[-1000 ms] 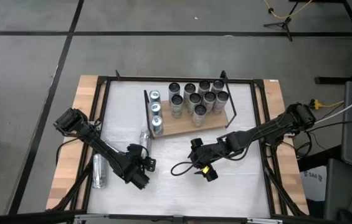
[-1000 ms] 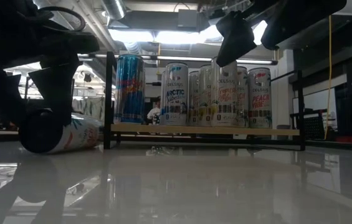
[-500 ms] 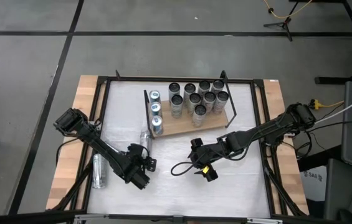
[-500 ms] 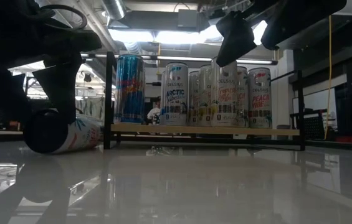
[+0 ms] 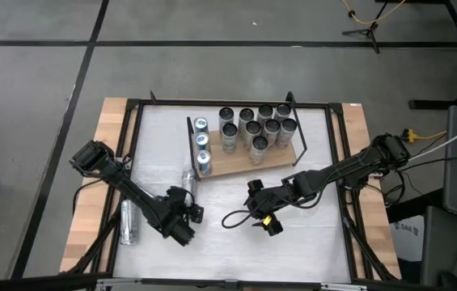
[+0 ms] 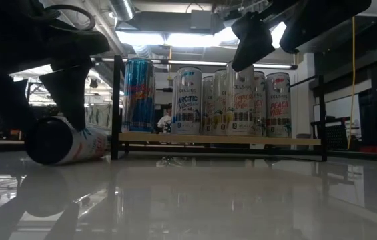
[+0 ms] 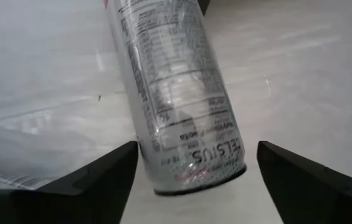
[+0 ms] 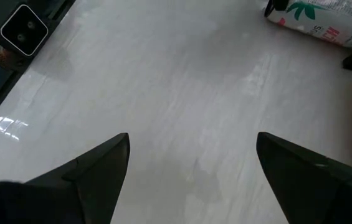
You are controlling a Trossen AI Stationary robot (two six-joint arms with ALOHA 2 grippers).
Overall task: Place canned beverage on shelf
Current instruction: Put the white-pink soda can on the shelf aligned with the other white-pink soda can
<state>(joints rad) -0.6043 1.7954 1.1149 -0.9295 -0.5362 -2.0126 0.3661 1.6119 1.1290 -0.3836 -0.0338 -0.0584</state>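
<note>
Left gripper [image 7: 191, 177] stands spread wide astride a silver Celsius can [image 7: 176, 99] lying on the white tabletop [image 5: 236, 218], fingers [image 7: 95, 180] clear of it on both sides. Compared with a second ago, the left jaws are slightly wider. Right gripper [image 8: 191, 168] is spread, empty, above bare table near mid-front. The shelf [image 5: 244, 162] holds upright cans [image 5: 252, 129]; its front board is partly free. A second can [image 5: 128, 222] lies near the table's left edge

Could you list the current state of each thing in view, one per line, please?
Left gripper: open, fingers astride a lying Celsius can.
Right gripper: open, empty, above bare tabletop.
Shelf: loaded with upright cans.
Silver can: on its side, near the table's left edge.
</note>
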